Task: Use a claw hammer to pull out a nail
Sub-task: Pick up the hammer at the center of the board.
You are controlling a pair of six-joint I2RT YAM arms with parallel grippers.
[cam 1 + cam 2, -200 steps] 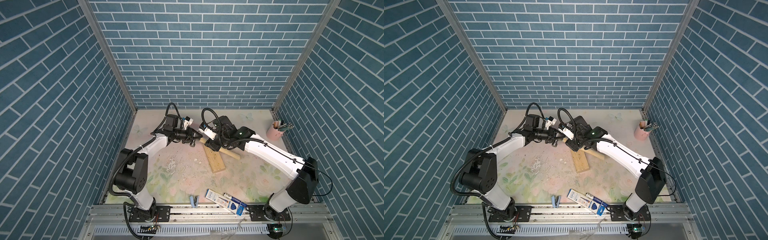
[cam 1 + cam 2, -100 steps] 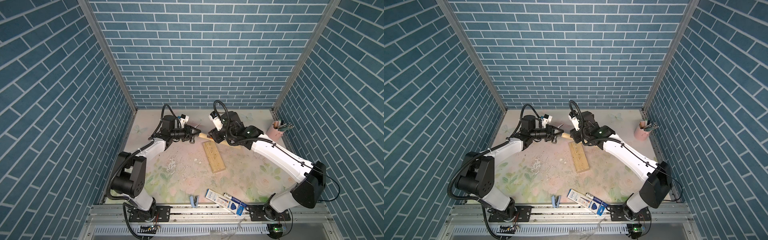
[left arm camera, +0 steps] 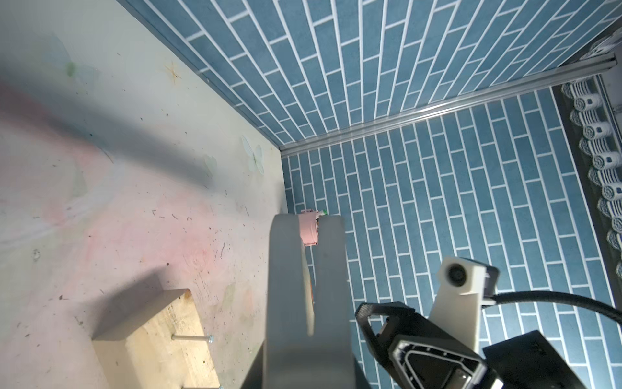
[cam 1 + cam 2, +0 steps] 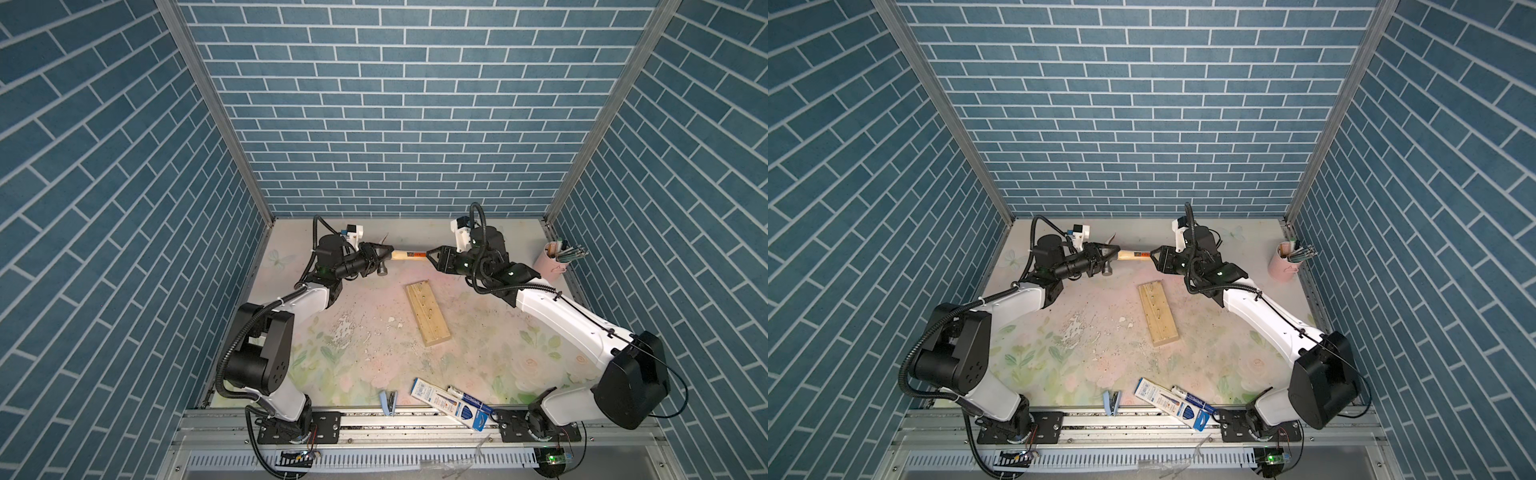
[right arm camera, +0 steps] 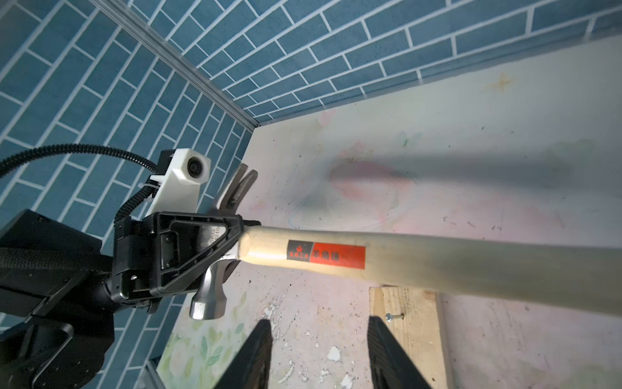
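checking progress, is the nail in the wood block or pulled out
In: the nail stands partly driven in the wood block; the claw hammer hangs clear of it.

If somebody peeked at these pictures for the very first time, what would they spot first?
Probably the claw hammer, stretched across in the air over the back of the table. The left pincer clamps its steel head and the right pincer is at the handle. Next comes the wooden block lying mid-table just in front, with a nail sticking out of it.
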